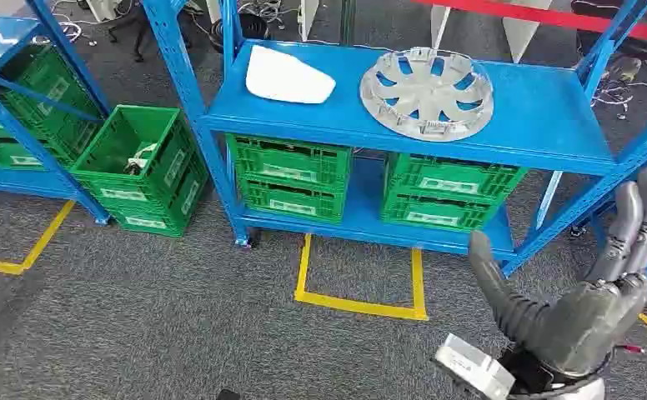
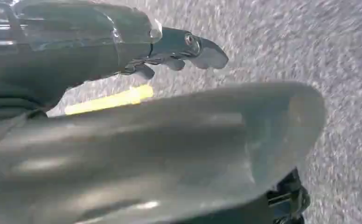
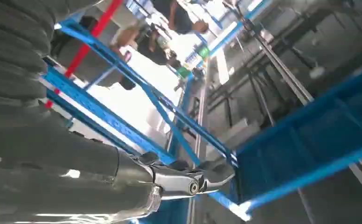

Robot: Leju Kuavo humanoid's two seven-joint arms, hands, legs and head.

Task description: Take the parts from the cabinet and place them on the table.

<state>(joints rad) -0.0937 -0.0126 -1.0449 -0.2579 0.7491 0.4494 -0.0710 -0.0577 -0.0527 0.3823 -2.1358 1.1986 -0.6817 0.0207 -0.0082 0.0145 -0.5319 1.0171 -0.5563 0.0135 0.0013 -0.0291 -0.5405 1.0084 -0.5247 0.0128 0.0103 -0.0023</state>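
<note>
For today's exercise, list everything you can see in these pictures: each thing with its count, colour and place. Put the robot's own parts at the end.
Shelf rack: one, blue, centre, on the grey carpet.
Wheel cover: one, silver, top shelf, right part.
Panel part: one, white, top shelf, left of the wheel cover.
Crates under the top shelf: two stacks, green, lower shelf.
Floor crate: one stack, green, left of the rack, small items inside.
Second rack: one, blue, far left, holding green crates.
Floor tape: yellow, in front of the rack.
Barrier: one, red, behind.
Right hand: grey, raised at lower right, empty.
Left hand: grey, above carpet, blurred.
</note>
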